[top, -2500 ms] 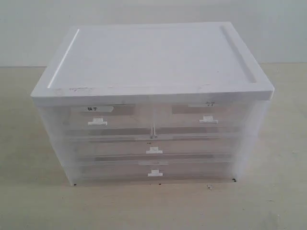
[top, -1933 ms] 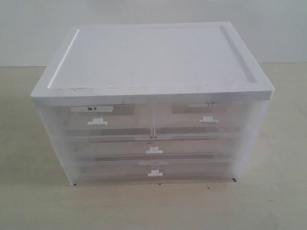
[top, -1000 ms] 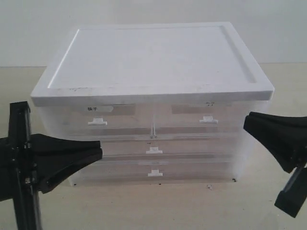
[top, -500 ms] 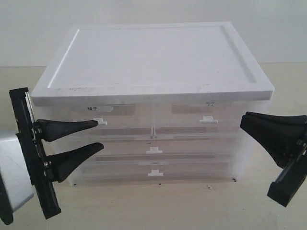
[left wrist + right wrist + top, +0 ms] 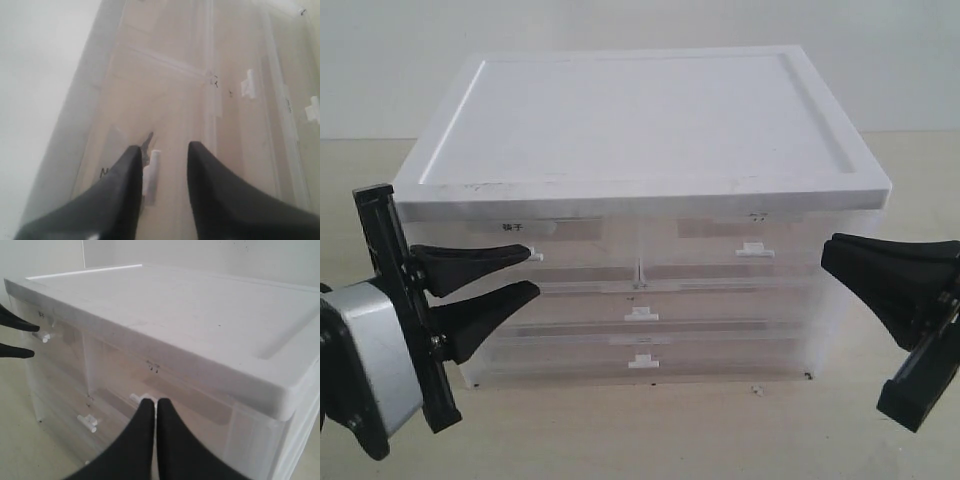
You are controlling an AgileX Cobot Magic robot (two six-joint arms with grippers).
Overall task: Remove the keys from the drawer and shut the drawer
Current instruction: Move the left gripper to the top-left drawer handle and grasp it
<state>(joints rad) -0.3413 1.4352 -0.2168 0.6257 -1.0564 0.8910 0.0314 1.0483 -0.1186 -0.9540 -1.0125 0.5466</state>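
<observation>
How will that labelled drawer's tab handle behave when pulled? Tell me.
The tab handle is small and smooth, so it may slip from the left tool. The cabinet looks like light plastic; pulling the drawer might drag it forward.

The left gripper (image 5: 532, 270) and right gripper (image 5: 156, 402) have matte black, tapering fingers (image 5: 480, 262) on flat black rails (image 5: 392, 280); a silver-grey housing (image 5: 365, 350) sits at eight o'clock.

wall (image 5: 400, 60): plain, pale grey-white | tabletop (image 5: 620, 440): light beige wood | light: soft, even
</observation>
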